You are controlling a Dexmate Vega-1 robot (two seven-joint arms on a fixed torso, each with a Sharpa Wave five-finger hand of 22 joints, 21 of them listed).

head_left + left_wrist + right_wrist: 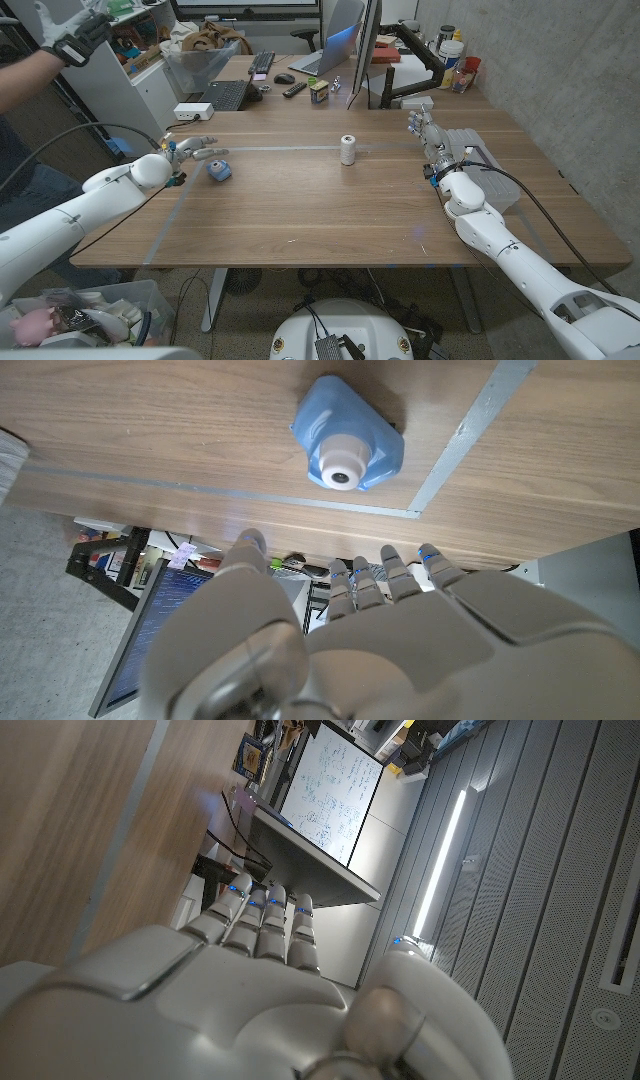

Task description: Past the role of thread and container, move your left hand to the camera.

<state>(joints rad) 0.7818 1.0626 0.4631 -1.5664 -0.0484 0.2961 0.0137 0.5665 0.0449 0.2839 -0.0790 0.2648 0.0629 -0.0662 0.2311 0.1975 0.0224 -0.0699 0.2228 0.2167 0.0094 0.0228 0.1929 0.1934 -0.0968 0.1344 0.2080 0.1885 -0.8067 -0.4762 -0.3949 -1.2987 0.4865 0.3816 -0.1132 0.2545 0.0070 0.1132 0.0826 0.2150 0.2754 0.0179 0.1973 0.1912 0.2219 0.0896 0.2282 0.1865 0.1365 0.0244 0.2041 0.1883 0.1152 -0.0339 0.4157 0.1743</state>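
Note:
A small blue camera with a white round lens lies on the wooden table, left of the middle. My left hand hovers just beside it on its left, fingers spread and holding nothing. In the left wrist view the blue camera lies on the wood just ahead of my left hand's fingertips, apart from them. A white roll of thread stands upright near the table's middle. My right hand is at the right side, fingers straight and empty; the right wrist view shows its fingers held together.
A small box-like container stands at the back by a monitor, with a keyboard and a remote nearby. A grey block lies beside my right forearm. A person's gloved hand reaches in at the upper left.

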